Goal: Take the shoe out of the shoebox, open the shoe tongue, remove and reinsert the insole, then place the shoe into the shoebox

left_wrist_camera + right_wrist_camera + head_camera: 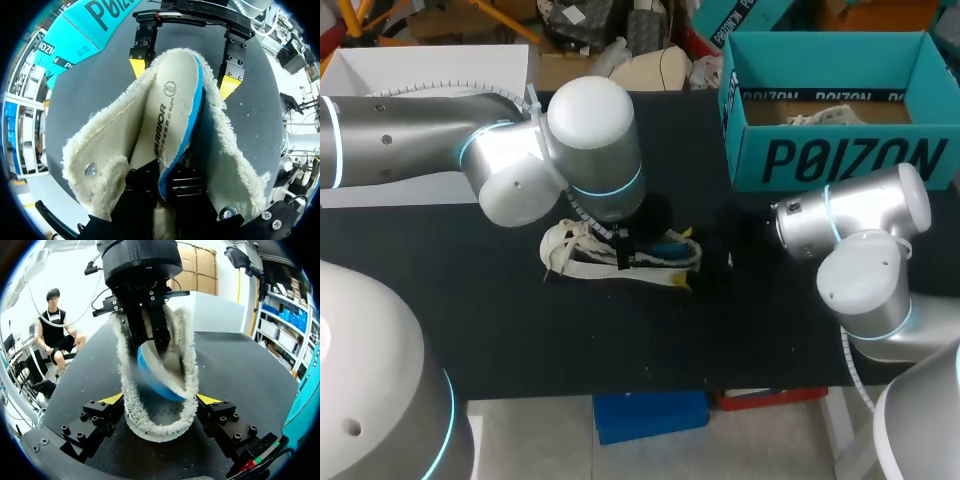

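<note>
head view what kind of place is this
Probably a robotics lab bench: left arm and right arm over a black table, holding a fleecy shoe and its insole, teal shoebox nearby.

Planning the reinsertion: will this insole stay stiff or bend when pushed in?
Probably bends: the insole curves where the left gripper pinches it. Likely light: it looks thin. The fleecy lining of the shoe may drag on it.
</note>
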Controlling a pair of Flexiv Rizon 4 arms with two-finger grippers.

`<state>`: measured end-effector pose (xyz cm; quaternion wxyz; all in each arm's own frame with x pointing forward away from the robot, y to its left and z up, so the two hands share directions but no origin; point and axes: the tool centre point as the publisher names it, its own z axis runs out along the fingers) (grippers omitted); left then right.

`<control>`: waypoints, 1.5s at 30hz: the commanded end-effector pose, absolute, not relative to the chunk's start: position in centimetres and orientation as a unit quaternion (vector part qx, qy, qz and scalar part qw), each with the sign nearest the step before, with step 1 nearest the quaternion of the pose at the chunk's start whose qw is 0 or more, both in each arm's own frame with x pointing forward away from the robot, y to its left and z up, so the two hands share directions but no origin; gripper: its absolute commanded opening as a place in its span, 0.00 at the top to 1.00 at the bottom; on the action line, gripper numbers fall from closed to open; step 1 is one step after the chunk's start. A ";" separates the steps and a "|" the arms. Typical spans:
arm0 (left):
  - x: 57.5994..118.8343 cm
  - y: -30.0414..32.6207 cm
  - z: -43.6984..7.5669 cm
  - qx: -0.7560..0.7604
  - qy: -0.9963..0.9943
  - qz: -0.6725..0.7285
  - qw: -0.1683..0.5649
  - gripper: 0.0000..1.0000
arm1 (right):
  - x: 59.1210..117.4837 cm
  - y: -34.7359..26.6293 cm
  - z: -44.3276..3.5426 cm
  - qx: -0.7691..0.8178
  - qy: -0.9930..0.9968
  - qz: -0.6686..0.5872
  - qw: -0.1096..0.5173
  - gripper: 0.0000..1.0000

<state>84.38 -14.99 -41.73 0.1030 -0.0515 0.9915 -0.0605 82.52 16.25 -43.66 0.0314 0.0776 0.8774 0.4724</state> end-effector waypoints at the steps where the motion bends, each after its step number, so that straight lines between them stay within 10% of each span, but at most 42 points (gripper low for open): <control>1: 84.3 -13.5 -39.6 -0.045 0.989 -0.094 0.106 1.00 | 82.3 16.1 -44.1 0.078 0.878 0.471 0.031 1.00; 28: 82.7 -18.2 -39.7 0.032 0.988 -0.120 0.087 1.00 | 82.3 16.1 -44.1 0.078 0.878 0.471 0.031 1.00; 36: 82.8 -18.7 -39.8 0.051 0.986 -0.142 0.076 0.53 | 82.3 16.1 -44.1 0.078 0.878 0.471 0.031 1.00; 45: 82.6 -19.8 -39.9 0.054 0.983 -0.158 0.077 0.53 | 82.3 16.1 -44.1 0.078 0.878 0.471 0.031 1.00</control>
